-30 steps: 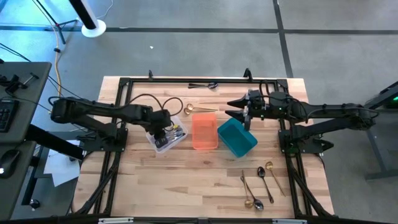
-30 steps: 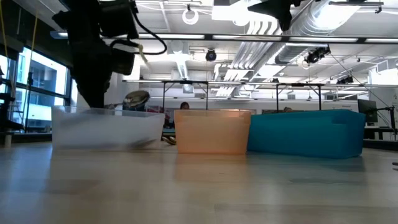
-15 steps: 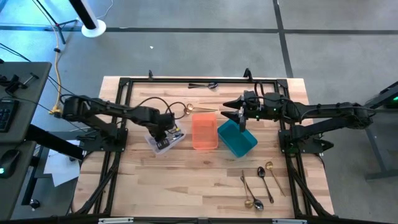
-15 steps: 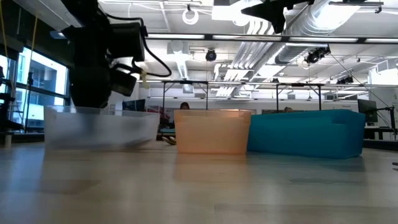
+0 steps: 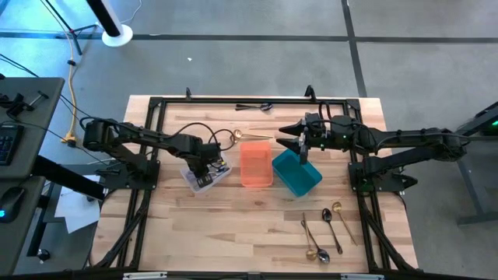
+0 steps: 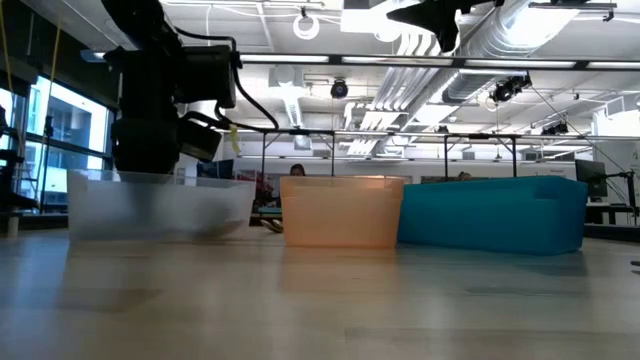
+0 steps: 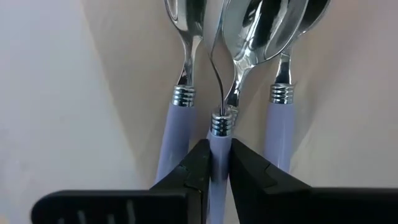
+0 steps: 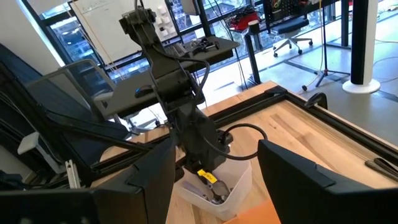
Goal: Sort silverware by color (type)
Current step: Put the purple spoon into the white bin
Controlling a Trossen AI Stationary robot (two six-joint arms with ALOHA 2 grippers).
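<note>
Left gripper is down inside the clear plastic bin, its dark fingers pinched on the lilac handle of a silver spoon, two more lilac-handled silver spoons lying just beside it. Next along sits the orange plastic bin, then the teal plastic bin touching it. Right gripper hovers above the teal bin's far edge, jaws spread wide, nothing in them. Nearer the table's front right lie loose gold and dark spoons. At the far edge rests a black piece, probably a spoon; a gold spoon lies behind the orange bin.
</note>
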